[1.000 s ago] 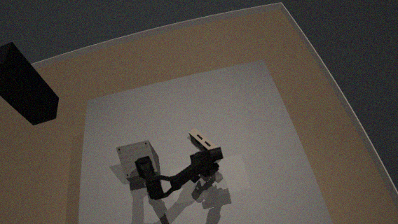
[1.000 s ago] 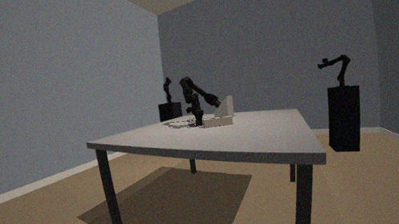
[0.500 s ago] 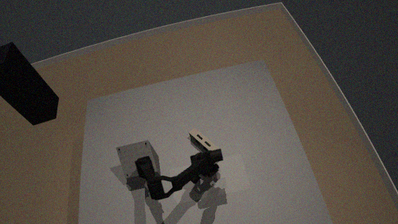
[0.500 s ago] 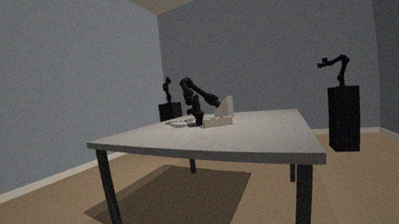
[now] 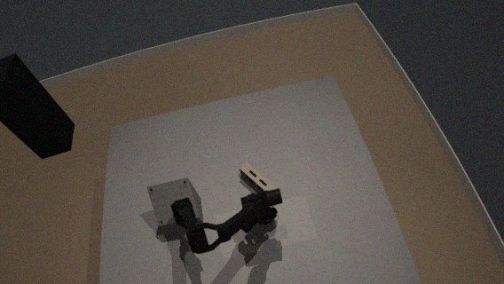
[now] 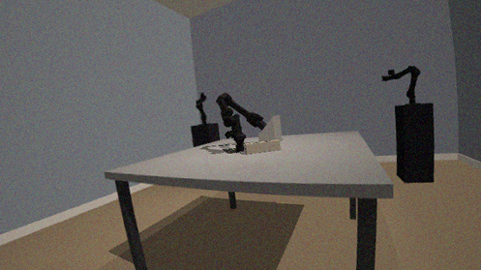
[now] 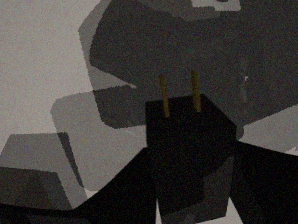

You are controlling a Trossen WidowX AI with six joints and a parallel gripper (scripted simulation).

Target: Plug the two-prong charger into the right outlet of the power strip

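My gripper (image 7: 180, 148) pinches the charger (image 7: 189, 156), prongs (image 7: 196, 92) pointing straight ahead. The power strip (image 5: 261, 178) stands just beyond, near the middle of the desk, its long axis crosswise to me.

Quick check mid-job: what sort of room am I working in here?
Probably a bare test room: plain blue-grey walls, tan floor, one grey table carrying the arm, and black pedestals along the walls.

Charger (image 7: 189, 156): black block, two brass prongs (image 7: 180, 94) pointing away from camera, clamped between dark fingers. Strip (image 5: 258, 177): beige wedge, tilted face with slots, on table.
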